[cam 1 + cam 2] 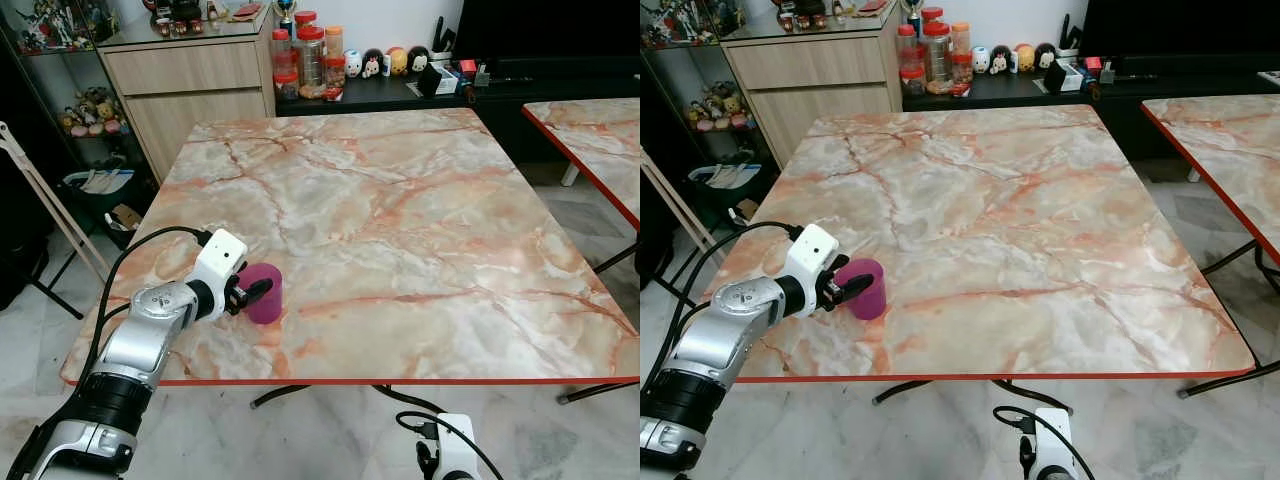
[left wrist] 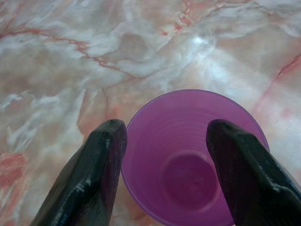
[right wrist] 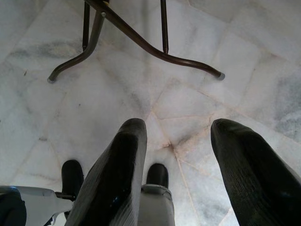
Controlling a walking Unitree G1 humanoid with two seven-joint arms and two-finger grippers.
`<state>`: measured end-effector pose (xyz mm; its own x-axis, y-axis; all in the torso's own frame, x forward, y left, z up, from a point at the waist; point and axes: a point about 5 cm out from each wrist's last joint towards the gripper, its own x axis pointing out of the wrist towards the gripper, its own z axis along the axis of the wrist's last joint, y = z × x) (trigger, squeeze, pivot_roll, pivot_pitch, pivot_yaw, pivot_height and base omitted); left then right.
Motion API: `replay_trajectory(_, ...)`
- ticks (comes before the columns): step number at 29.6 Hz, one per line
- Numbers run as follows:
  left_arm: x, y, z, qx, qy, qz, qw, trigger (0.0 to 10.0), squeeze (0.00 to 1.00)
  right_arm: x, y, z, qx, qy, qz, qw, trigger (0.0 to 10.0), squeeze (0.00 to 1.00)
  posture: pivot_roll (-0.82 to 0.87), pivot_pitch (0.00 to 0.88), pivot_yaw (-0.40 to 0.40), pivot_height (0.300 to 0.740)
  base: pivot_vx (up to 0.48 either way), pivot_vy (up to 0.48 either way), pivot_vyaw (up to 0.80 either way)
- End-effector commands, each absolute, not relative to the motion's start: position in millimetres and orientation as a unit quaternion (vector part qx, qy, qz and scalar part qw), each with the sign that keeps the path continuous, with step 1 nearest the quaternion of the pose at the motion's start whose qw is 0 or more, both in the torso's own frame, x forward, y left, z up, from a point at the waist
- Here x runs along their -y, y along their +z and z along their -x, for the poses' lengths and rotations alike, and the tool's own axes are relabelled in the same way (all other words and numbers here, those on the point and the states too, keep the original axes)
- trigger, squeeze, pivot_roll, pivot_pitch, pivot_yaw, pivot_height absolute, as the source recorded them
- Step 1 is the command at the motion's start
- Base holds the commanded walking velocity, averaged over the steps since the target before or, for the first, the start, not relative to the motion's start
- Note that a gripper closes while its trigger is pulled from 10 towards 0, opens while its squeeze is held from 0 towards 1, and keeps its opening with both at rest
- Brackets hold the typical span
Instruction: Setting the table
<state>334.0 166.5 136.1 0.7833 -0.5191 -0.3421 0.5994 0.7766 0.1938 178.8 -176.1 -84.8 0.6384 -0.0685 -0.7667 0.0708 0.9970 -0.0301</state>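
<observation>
Nearest to us hangs our right claw (image 3: 176,165), low beneath the counter's near edge, its two black fingers spread apart with nothing between them; through the gap we see the pale marble floor (image 3: 197,56), the curved metal foot of the counter's frame (image 3: 141,42), and the robot's own feet below.

Our left claw (image 1: 252,292) is at work on the counter (image 1: 400,230), a square top of pink-veined marble pattern with a red rim. It reaches in from the near left corner toward a purple cup (image 1: 264,293) that stands upright there, close to the near edge and toward the left side. In the left wrist view we look down into the open mouth of the cup, and the two fingers (image 2: 96,174) sit one just outside its rim and one over the mouth, opened about half as wide as the cup. We cannot tell whether the pads press the wall or merely sit beside it.

Beyond the far edge stand a wooden cabinet (image 1: 190,85), a cluster of red-lidded jars (image 1: 310,60) and small figurines (image 1: 385,62) on a dark low shelf. A second counter (image 1: 590,140) of the same pattern sits to our right.
</observation>
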Motion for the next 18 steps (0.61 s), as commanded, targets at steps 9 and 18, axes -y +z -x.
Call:
replay_trajectory(9, -171, 149, -339, -0.124, -0.294, -0.106, 0.942, 10.0, 0.0, 175, -83, -183, -0.417, -0.045, -0.01, 0.907, 10.0, 0.0, -0.01, 0.0, 0.052, 0.74, 0.0, 0.0, 0.0)
replay_trajectory(18, -173, 151, -341, -0.124, -0.291, -0.109, 0.942, 10.0, 0.0, 174, -83, -183, -0.417, -0.047, -0.011, 0.907, 10.0, 0.0, -0.01, 0.0, 0.053, 0.74, 0.0, 0.0, 0.0)
